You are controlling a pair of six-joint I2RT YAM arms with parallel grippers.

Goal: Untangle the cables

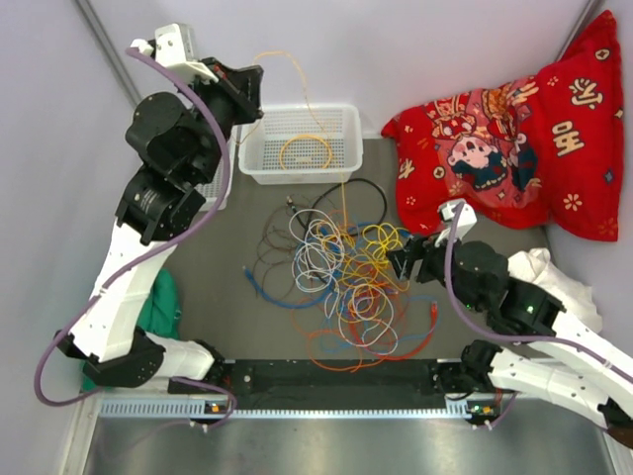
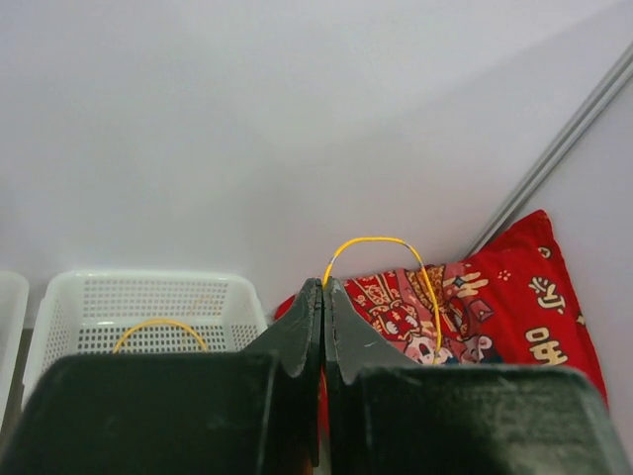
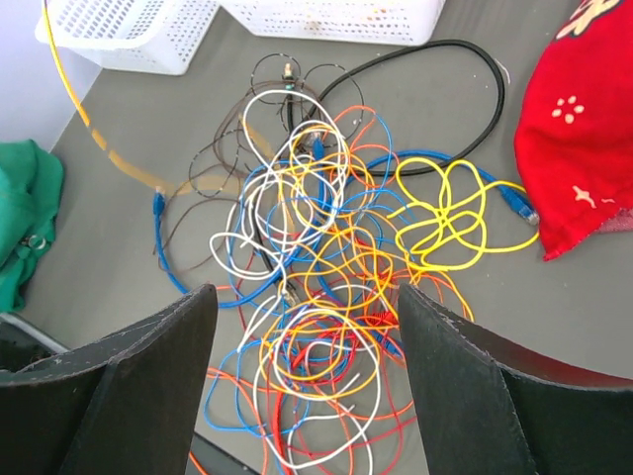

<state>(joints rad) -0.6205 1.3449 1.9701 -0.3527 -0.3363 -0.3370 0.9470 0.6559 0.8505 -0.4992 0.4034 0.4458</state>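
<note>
High above a white mesh basket (image 1: pixel 300 107), the left gripper (image 2: pixel 323 287) has its jaws pressed together on one yellow cable (image 2: pixel 381 239), which trails down to the tangle of cables (image 1: pixel 346 287) on the grey table (image 1: pixel 223 297). The right gripper (image 3: pixel 305 297) hovers over the tangle, jaws wide apart and empty. This looks like drawing one strand free; next, the right gripper likely needs to pin the tangle so the strand slides out

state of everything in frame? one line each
left gripper: shut on yellow cable, raised near basket.
right gripper: open, above pile.
yellow cable: held in left gripper, trailing to pile.
pile: tangled, on table.
basket: upright, holds yellow coil.
</note>
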